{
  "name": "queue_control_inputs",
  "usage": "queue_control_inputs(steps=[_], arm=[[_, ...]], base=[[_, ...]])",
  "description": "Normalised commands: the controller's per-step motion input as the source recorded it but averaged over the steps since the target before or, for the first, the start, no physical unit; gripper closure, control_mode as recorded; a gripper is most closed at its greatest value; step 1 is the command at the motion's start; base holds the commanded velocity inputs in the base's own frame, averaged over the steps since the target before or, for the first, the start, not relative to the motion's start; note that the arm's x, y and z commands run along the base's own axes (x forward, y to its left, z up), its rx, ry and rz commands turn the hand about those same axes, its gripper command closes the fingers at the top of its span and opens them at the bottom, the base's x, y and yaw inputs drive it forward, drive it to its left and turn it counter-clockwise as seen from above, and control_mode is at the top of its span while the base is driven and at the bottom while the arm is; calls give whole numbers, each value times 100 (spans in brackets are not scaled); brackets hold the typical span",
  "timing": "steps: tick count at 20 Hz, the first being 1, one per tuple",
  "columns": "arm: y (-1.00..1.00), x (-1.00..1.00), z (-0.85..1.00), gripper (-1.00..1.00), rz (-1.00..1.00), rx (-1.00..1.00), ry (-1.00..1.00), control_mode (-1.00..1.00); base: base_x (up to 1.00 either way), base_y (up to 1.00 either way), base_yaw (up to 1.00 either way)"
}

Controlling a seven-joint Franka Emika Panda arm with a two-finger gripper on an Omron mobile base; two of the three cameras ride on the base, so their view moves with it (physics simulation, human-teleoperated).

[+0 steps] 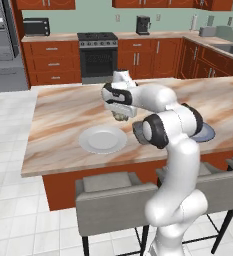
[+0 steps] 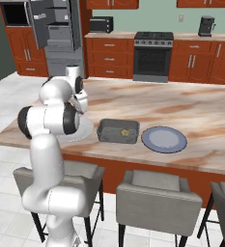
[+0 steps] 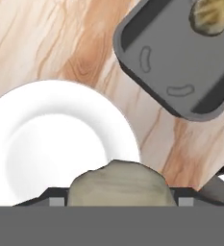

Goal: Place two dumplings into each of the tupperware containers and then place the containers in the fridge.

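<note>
So the white arm's two-finger gripper (image 1: 120,117) is hanging over the marbled tan-and-cream stone surface (image 1: 63,115) of the kitchen island, closed around a small tan wrinkled dumpling (image 3: 120,185). In the hand view that lump sits right between the fingertips, and in the left base view you can just make it out under the hand.

Right below and a bit toward the surface's near edge there's a round flat white plate (image 1: 103,139). Nothing is on it as far as I can see. In the hand view the held dumpling hangs over the plate's rim, between the plate and the container.

Just beside the plate is a grey rectangular shallow tupperware container with rounded corners (image 2: 118,131), also close to the near edge. It has a second tan dumpling (image 2: 125,132) lying inside, toward one end; the hand view shows it away from the corners of the box. The plate and container look close together but not touching.

Next to the container on the other side sits a round blue-grey plate (image 2: 164,139), near that same edge.

Way back in the room, off the far left corner of the island, the tall grey metal fridge (image 2: 56,29) stands with its door swung open, grey shelves showing inside. I can only spot one container on the surface from these angles.
</note>
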Motion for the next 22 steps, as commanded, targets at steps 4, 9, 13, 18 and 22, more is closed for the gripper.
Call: queue_control_inputs(steps=[4,9,13,18,22], arm=[[-89,-35,76,100,0,0,0,-100],[-92,-49,31,100,0,0,-6,-100],[-73,-55,6,100,0,0,-11,-100],[-46,-32,0,100,0,0,-12,-100],[-11,0,-8,100,2,0,-10,-100]], base=[[0,0,0],[0,0,0],[0,0,0],[0,0,0],[0,0,0]])
